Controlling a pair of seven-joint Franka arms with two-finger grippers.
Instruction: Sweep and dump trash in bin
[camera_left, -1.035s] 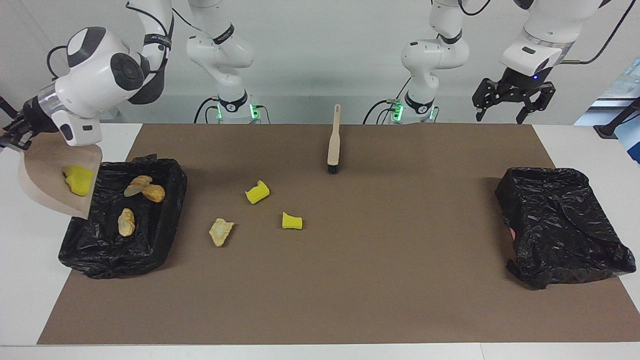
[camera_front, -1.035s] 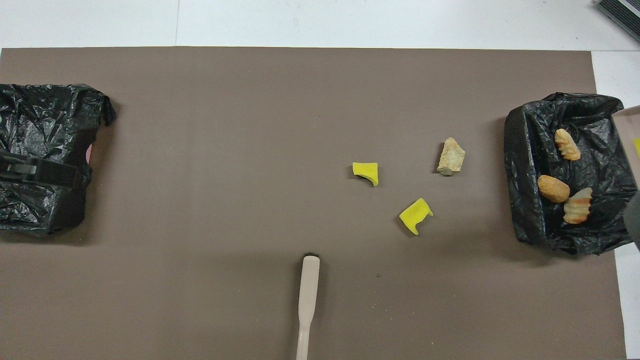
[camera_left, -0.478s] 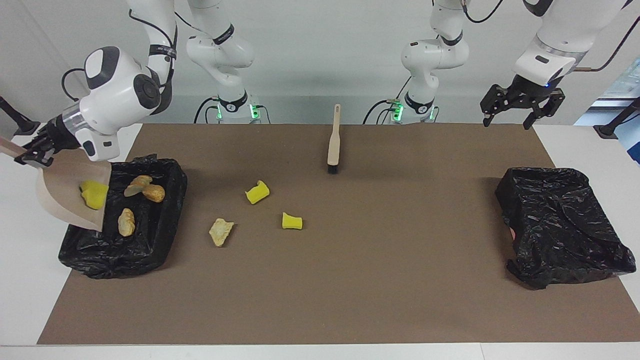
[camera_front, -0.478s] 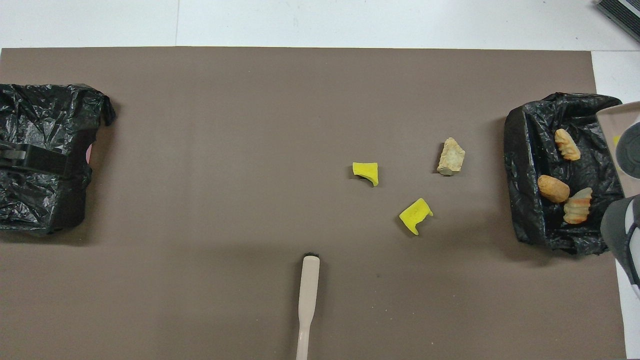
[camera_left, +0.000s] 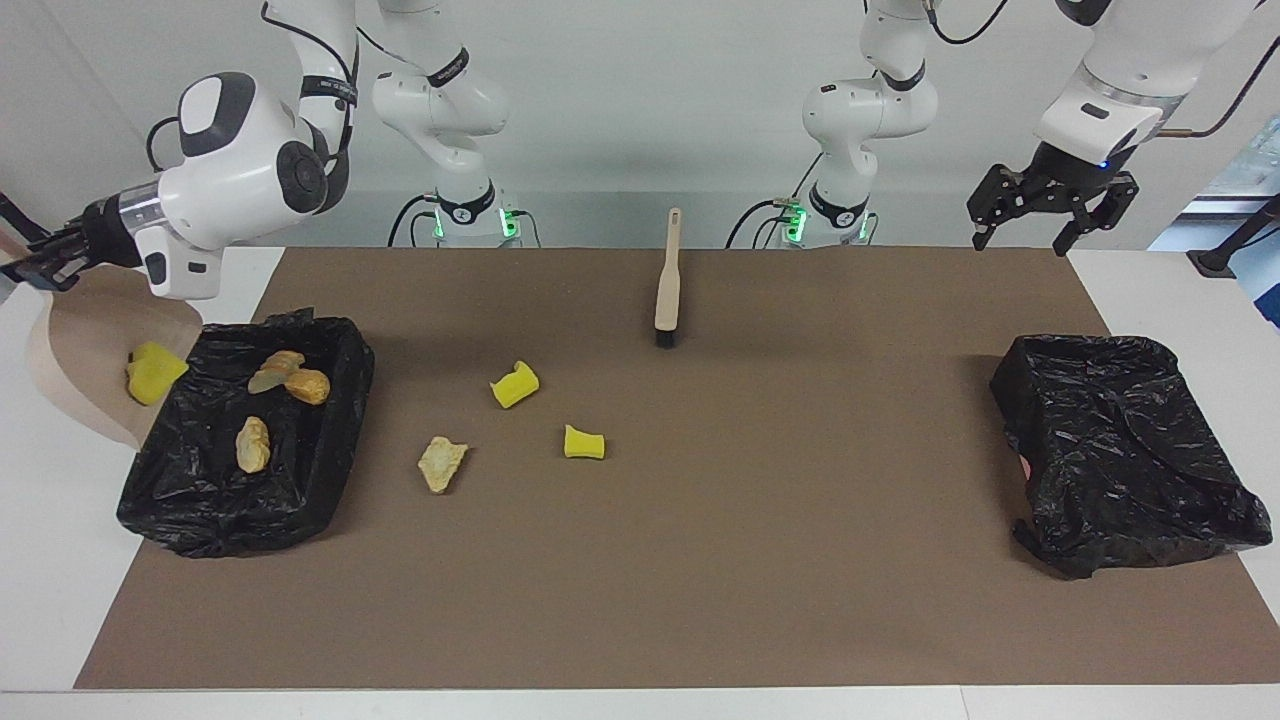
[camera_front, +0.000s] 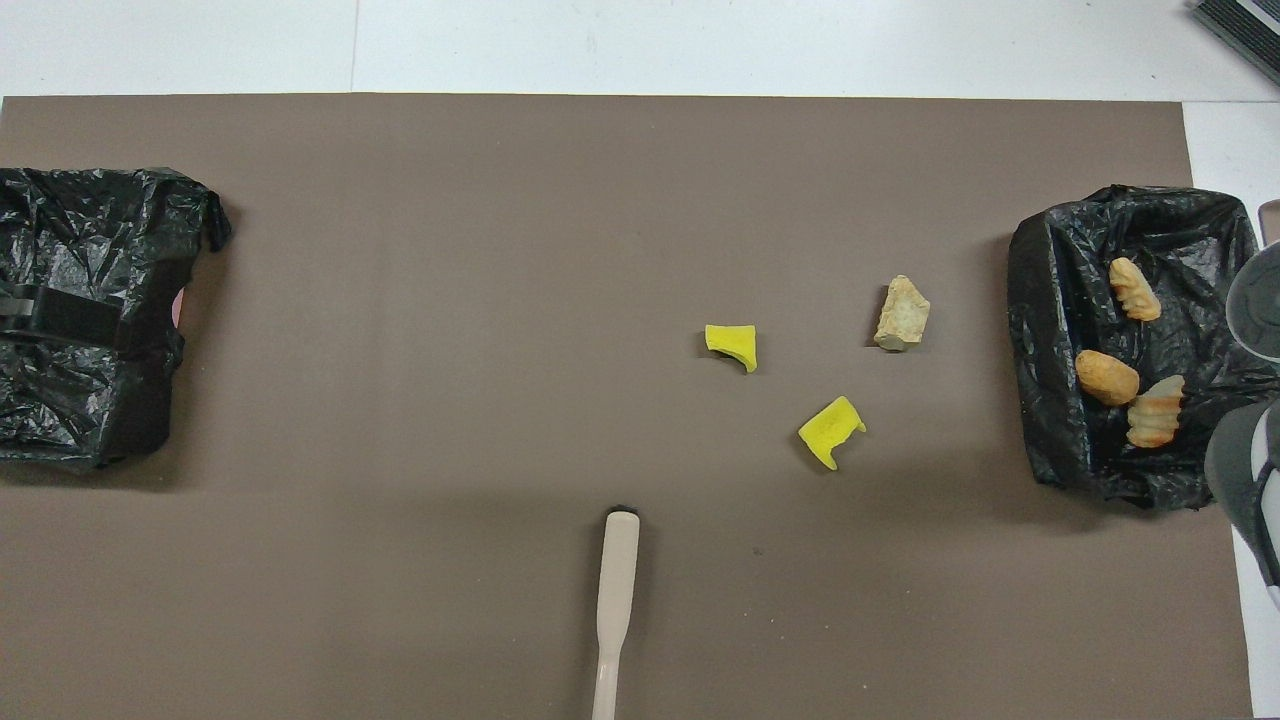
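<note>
A white bench (camera_left: 1150, 290) under a plain pale wall carries a big brown mat (camera_left: 760, 560) that fills most of the frame. At the left side of the facing view stands an open bin lined with a black bag (camera_left: 330, 440); inside it lie three pieces of trash: a brown potato-like lump (camera_left: 308, 386), a pale ridged crumb (camera_left: 275, 367) touching it, and another beige crumb (camera_left: 252, 445). The right claw (camera_left: 35, 262), at the upper left of the frame, is pressed together on the handle of a beige dustpan (camera_left: 75, 350), which hangs tilted just beside the bin's outer edge with one yellow sponge chunk (camera_left: 150, 372) on it, so I judge the dumping is in hand but not finished. On the mat, in the middle-left part of the frame, three pieces wait: a yellow sponge piece (camera_left: 514, 384), a second yellow sponge piece (camera_left: 584, 442) and a pale crumb (camera_left: 441, 464). The brush (camera_left: 667, 285) lies at the upper centre, its handle toward the robots. The left claw (camera_left: 1050, 215), at the upper right, is spread, holds nothing and waits above the bench's corner, above another bin lined with a black bag. The scraps look light and soft, so they should slide or roll easily; it seems better to push them with the brush than to pinch them, and to take the brush at its thin handle.
</note>
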